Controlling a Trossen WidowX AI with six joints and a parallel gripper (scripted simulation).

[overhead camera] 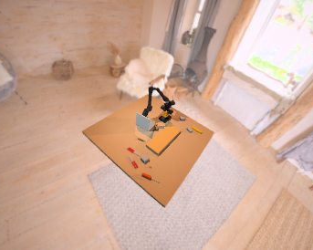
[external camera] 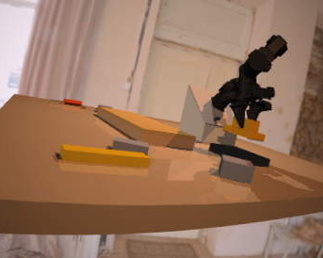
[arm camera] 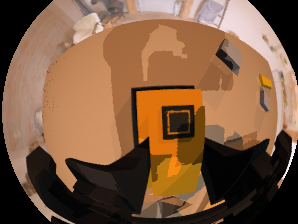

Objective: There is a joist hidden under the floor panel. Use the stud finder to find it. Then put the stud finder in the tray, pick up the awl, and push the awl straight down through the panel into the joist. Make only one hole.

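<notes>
Claw [overhead camera: 165, 110] [external camera: 245, 123] [arm camera: 172, 139] clamped on orange stud finder [overhead camera: 166, 114] [external camera: 244, 129] [arm camera: 165, 122], held above the counter [overhead camera: 122, 146] [external camera: 32, 179] [arm camera: 75, 100]. Black tray [overhead camera: 164, 119] [external camera: 239, 154] [arm camera: 134, 112] directly below claw. Orange floor panel [overhead camera: 163, 140] [external camera: 142, 128] near, lying flat. Grey block [overhead camera: 182, 119] [external camera: 235, 169] [arm camera: 230, 55] near tray.

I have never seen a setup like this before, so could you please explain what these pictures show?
The machine is one black jointed arm ending in a two-fingered gripper. One picture looks down from high above, one looks across the table from its edge, and one comes from the wrist. The gripper holds an orange block-like tool, presumably the stud finder, above a black tray. Nearby lie a flat orange panel, a yellow bar and smaller pieces.
</notes>
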